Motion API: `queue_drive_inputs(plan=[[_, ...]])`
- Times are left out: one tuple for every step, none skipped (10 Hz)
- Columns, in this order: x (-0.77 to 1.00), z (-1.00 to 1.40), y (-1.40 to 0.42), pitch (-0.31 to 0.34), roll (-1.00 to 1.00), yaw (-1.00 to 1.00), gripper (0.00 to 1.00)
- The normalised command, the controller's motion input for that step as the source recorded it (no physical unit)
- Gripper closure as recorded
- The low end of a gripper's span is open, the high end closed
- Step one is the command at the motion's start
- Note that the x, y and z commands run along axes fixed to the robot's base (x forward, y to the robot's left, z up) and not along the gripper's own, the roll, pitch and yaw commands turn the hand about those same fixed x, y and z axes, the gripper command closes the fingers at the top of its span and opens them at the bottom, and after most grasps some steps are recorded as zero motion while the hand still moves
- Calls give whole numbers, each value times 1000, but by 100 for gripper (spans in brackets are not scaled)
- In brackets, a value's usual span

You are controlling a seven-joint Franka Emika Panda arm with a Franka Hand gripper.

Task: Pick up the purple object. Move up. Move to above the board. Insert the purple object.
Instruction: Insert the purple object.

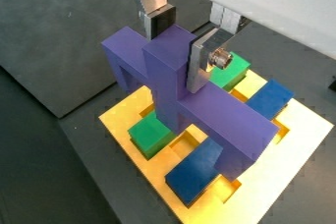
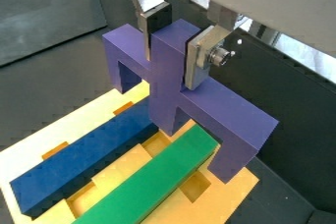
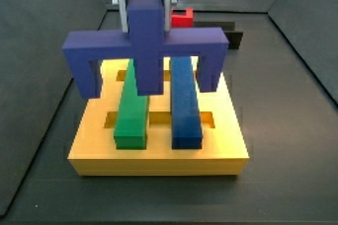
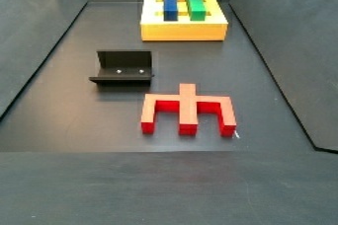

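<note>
Wrist views put you right on it: the tool (image 1: 180,43) is pinching the purple block's (image 1: 184,90) raised stub, silver fingers (image 2: 197,56) flat against either side, so the block hangs from the grip with its three legs pointing down. Below it sits the board (image 1: 305,125), already carrying a green bar (image 2: 151,189) and a blue bar (image 2: 85,159) lying side by side.

Here is the relation your next move turns on. In a side view the block's (image 3: 142,43) long bar runs crosswise to the green (image 3: 132,111) and blue (image 3: 184,106) bars, spanning over both, with a leg hanging outside each. It looks centred above the board (image 3: 158,155) and not yet seated; you'll want a straight descent with the legs meeting the open slots between the bars and on either flank.

You can see those slots beside the bars in the close views, but how much gap remains beneath the legs is hard to judge.

Farther off, on the floor, the red block (image 4: 188,111) and the fixture (image 4: 123,69) sit well apart from the board (image 4: 185,32).
</note>
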Motion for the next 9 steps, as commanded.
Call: queue_drive_inputs(plan=[[229,-346,0,10,209,0,100],[106,-423,43,0,114,0,100],[154,-366,20,0,107,0,100],[166,-240,0,0,127,0,100],[106,-237,0,0,126,0,100],[0,-260,0,0,107,0,100],[0,-243,0,0,73,0,100],[0,-234,0,-3,39,0,100],[3,-169,0,0,0,0,100]])
